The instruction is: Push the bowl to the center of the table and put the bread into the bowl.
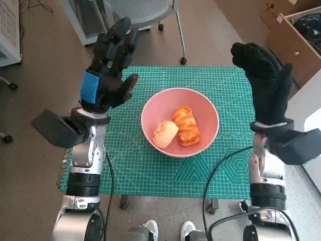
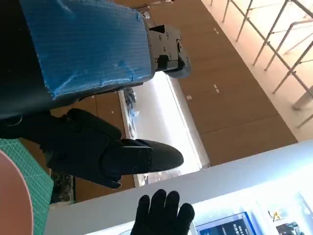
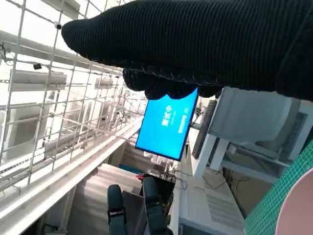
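Note:
The pink bowl point(image 1: 200, 108) sits at the middle of the green cutting mat point(image 1: 150, 175). Two breads lie inside it: a pale round one point(image 1: 164, 134) and a glazed golden one point(image 1: 185, 125). My left hand point(image 1: 109, 65) is raised above the mat's left side, fingers spread, holding nothing. My right hand point(image 1: 266, 80) is raised over the mat's right edge, fingers together and empty. The bowl's rim point(image 2: 12, 200) shows at the edge of the left wrist view, and again as a pink edge point(image 3: 298, 210) in the right wrist view. Both wrist cameras point up at the room.
An office chair base point(image 1: 170, 30) stands beyond the table's far edge. A cardboard box point(image 1: 296, 35) is at the far right. A person's shoes point(image 1: 170, 231) show at the near edge of the table.

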`<state>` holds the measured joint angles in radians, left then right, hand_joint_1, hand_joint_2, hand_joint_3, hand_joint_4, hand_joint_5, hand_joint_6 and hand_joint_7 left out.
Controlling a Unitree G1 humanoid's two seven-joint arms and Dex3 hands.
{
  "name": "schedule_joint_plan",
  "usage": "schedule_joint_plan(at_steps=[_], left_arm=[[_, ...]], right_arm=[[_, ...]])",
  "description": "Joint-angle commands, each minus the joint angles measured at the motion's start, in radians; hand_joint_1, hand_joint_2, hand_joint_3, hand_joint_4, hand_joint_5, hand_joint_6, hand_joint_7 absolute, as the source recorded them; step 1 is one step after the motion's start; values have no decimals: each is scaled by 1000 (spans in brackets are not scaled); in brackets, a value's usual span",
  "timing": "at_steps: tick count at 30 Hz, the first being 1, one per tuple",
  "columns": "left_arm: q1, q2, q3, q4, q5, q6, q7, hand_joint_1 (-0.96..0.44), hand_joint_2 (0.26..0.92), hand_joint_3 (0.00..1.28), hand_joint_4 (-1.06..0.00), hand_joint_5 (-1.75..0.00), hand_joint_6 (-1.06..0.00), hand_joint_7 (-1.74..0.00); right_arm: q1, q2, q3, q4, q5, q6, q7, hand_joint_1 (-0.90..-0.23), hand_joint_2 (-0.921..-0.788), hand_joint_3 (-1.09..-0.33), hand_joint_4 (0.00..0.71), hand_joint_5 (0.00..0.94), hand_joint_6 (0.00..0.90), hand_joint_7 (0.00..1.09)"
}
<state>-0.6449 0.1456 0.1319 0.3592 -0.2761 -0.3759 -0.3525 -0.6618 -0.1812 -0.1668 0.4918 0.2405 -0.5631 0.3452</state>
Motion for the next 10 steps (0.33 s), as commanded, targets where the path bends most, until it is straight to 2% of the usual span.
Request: schedule_joint_plan(at_steps=[1,10], left_arm=[[10,1,-5,-23,6,-4,-9,-640,921,389,-144,-4,1,-510],[19,2,-10,-33,21,-18,-11,-623,921,386,-128,0,1,-489]], right_arm=[[11,-7,5,-15,-14,23,-7,-646,-921,-744,197,3,48,494],[13,-10,8,-43,-16,48,-5,-649,-921,-740,199,3,47,485]])
